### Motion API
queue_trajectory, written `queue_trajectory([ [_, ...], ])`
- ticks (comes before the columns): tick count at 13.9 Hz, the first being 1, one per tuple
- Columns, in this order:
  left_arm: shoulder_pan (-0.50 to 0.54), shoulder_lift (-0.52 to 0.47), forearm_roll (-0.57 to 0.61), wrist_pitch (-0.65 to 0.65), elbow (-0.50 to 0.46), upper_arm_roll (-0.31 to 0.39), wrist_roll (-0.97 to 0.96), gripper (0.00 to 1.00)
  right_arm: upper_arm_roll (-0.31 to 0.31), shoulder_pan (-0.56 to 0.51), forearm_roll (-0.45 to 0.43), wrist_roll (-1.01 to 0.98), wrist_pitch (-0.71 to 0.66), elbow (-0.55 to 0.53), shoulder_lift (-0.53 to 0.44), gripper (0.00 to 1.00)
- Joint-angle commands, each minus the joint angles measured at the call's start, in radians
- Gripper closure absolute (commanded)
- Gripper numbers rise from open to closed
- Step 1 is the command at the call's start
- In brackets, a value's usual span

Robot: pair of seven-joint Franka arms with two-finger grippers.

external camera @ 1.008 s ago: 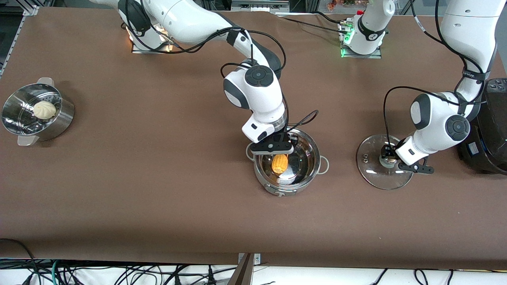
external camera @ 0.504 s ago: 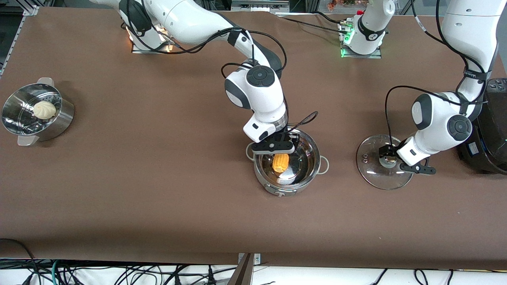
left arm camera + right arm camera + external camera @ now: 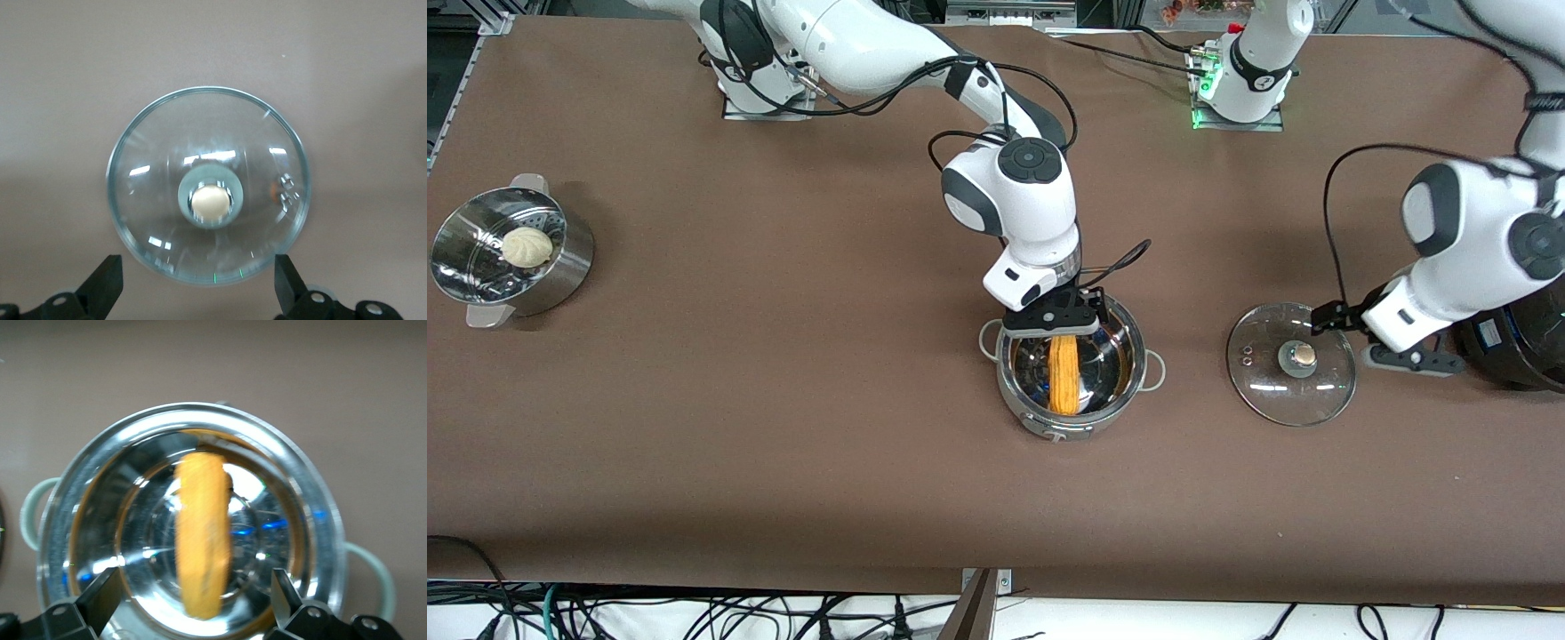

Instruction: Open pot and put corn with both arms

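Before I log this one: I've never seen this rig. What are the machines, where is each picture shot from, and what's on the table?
Two white robot arms work at a brown table. One picture looks down from across the table; the other two come from cameras on each wrist. The right gripper is open above the steel pot, with the corn lying inside, held by nobody. The left gripper is open beside the glass lid, which lies on the table. A steamer bowl holding a bun sits at the right arm's end.
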Motion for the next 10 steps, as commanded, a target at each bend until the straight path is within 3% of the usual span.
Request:
queue_trajectory([
  [1,0.010,-0.094,0.007,-0.186,0.056,-0.008,-0.043,0.00,0.007,-0.054,-0.007,-0.160,-0.150,0.005,-0.087,0.00],
  [6,0.009,-0.158,0.007,-0.441,0.222,-0.011,-0.106,0.00,0.007,-0.179,0.047,-0.243,-0.310,-0.004,-0.193,0.00],
  [10,-0.003,-0.163,0.007,-0.529,0.341,-0.014,-0.142,0.00,-0.018,-0.288,0.051,-0.363,-0.498,-0.004,-0.256,0.00],
])
